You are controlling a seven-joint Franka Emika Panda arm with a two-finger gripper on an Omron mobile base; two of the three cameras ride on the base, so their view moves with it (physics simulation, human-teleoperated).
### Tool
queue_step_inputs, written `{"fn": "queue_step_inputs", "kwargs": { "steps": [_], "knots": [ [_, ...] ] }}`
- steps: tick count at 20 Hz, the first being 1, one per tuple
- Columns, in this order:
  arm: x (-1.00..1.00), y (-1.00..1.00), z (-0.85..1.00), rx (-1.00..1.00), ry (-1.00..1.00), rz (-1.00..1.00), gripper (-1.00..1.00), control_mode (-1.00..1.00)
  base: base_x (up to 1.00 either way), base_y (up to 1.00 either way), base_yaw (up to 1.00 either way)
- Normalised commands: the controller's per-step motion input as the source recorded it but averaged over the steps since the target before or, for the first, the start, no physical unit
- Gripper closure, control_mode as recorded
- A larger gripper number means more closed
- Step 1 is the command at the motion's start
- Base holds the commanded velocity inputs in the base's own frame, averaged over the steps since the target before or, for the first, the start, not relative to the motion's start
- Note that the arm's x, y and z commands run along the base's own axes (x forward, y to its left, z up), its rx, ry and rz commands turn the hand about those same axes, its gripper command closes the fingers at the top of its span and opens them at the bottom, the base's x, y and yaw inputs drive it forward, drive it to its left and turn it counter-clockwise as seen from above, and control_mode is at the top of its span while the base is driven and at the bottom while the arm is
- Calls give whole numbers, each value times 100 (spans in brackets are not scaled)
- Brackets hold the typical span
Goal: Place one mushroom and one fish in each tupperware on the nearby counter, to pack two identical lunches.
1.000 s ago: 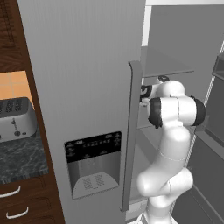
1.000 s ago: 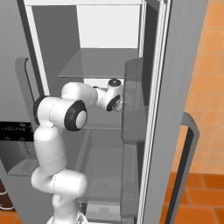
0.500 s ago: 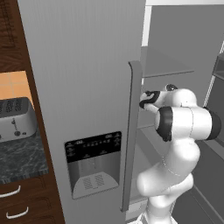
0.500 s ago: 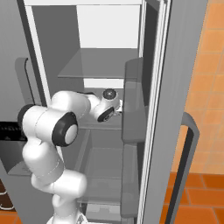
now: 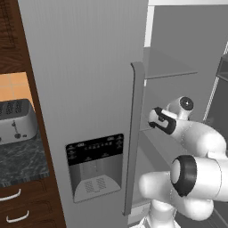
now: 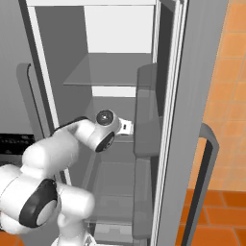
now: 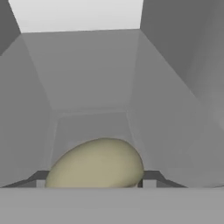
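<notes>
Gripper (image 7: 94, 186) clamps 1 beige rounded mushroom (image 7: 96, 166) between your fingertips (image 7: 151, 177); its long axis spans the jaws, facing the fridge's back wall (image 7: 87, 70).

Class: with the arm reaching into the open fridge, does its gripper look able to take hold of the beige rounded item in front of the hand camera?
Probably yes. In the hand view the beige rounded item sits right between the two finger tips of the gripper, with nothing between them; the fridge shelf beyond is bare. Whether it is gripped already is unclear.

We are in a home kitchen: grey fridge (image 5: 84, 89) at 12 o'clock, silver toaster (image 5: 15, 120) on dark worktop (image 5: 20, 162) at 9 o'clock.
</notes>
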Motion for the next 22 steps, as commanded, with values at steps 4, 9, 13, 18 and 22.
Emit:
{"fn": "queue_step_inputs", "kwargs": {
  "steps": [4,9,13,18,22],
  "knots": [
    [-88,21,79,0,2,0,100,-100,0,0,0],
    [-88,7,75,0,0,0,100,-100,0,0,0],
    [-88,0,69,0,0,0,100,-100,0,0,0],
    [-72,4,40,0,2,0,100,-100,0,0,0],
    [-38,21,0,-1,0,0,100,-100,0,0,0]
  ]
}}
